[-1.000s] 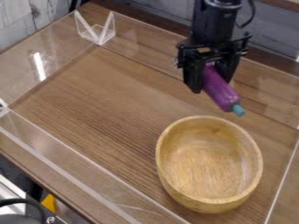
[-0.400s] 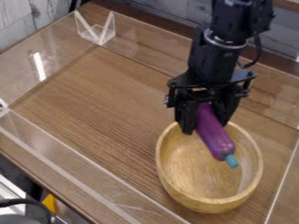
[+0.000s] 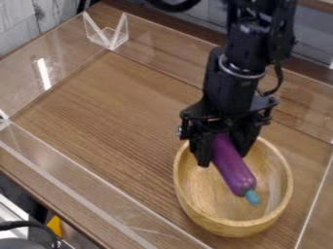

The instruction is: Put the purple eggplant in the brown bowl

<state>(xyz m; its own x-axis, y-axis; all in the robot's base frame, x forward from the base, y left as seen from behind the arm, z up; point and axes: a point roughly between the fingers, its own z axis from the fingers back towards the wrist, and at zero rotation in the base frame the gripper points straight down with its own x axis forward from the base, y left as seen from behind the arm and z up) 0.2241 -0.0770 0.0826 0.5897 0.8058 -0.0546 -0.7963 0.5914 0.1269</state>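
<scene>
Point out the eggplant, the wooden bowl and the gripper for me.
eggplant (image 3: 239, 171), camera view, on its purple middle.
wooden bowl (image 3: 196, 208), camera view, on its near-left rim.
gripper (image 3: 223, 146), camera view, between its fingers, closed around the eggplant.

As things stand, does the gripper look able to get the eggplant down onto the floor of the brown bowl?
Probably yes. The gripper holds the purple eggplant directly over the brown bowl, teal tip already below the rim, and nothing lies in the bowl to block it.

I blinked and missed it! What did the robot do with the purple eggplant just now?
The gripper carried the purple eggplant from beyond the brown bowl toward the camera and down, so it now hangs over the bowl's inside. Its fingers are still clamped on it. The bowl and the wooden table stayed put.
</scene>
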